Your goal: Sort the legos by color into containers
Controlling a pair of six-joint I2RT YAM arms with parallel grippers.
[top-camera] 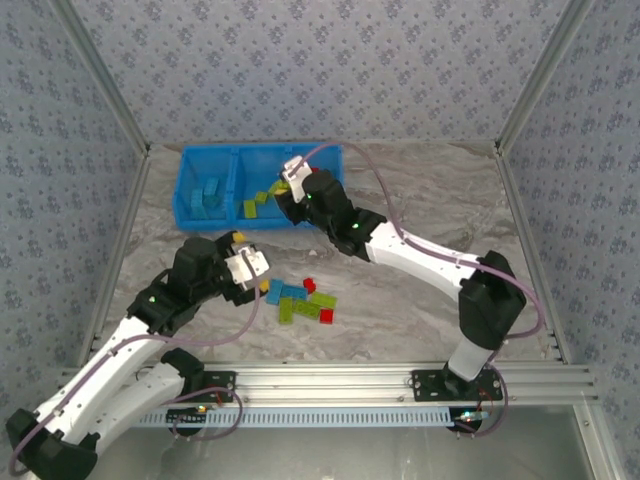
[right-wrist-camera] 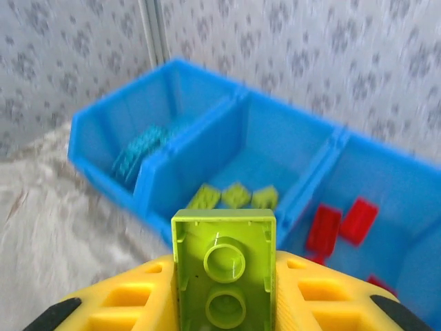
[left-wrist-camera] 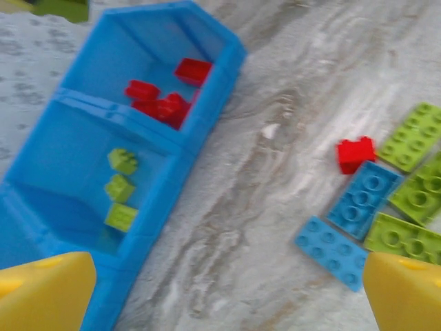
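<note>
Three joined blue containers are standing in a row. Light blue bricks are lying in the left bin, lime bricks in the middle and red bricks in the right. One lime brick is being held above the containers' near side. Mixed loose legos are lying in front of the containers.

This looks like a robotics lab test cell, not a lived-in room. I'm looking into a small booth whose walls are flat panels with a repeating blue-grey pattern, held in bare aluminium posts. The tabletop has a printed marble look. Two white-and-black robot arms are bolted to a slotted aluminium rail, with cables trailing off them. Toy legos and blue plastic containers lie on the table
</note>
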